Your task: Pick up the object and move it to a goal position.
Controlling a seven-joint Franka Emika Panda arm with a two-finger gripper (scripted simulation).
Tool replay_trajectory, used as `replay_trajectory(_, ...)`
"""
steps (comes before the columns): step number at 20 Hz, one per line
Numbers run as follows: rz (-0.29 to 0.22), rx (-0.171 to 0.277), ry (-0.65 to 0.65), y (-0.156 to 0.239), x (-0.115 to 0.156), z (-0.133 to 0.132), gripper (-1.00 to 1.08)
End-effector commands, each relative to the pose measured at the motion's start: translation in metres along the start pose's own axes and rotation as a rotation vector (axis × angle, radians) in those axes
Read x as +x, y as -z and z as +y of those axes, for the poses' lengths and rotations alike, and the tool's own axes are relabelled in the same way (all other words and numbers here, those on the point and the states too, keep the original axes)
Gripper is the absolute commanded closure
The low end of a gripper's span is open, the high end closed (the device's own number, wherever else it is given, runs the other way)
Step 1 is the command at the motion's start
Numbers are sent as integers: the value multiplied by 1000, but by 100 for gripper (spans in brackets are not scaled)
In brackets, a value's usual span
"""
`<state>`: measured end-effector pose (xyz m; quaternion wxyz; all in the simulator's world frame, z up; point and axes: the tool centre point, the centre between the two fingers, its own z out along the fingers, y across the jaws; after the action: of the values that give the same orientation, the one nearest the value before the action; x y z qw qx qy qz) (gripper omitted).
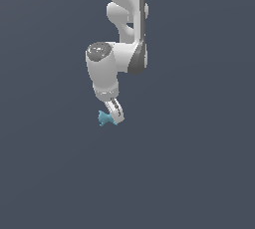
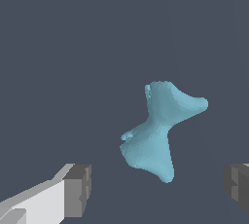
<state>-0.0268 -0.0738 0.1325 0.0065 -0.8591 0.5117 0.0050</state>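
The white arm (image 1: 124,34) hangs down from above, bent at the wrist, its tool (image 1: 115,116) pointing downward and tilted toward the exterior view's right; the wrist view shows both dark-padded fingers (image 2: 78,191) spread wide apart

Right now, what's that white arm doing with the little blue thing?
A white robot arm is reaching down toward a small teal-blue bow-tie shaped piece on a plain dark grey surface. Its pincer is open, with one finger on each side of the piece, and in the wrist view neither finger touches it. So the piece is not yet gripped or lifted; it looks lined up for a grab.
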Motion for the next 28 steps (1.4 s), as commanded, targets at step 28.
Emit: replay_trajectory(28,16,-3,-438,-23,15,20,-92)
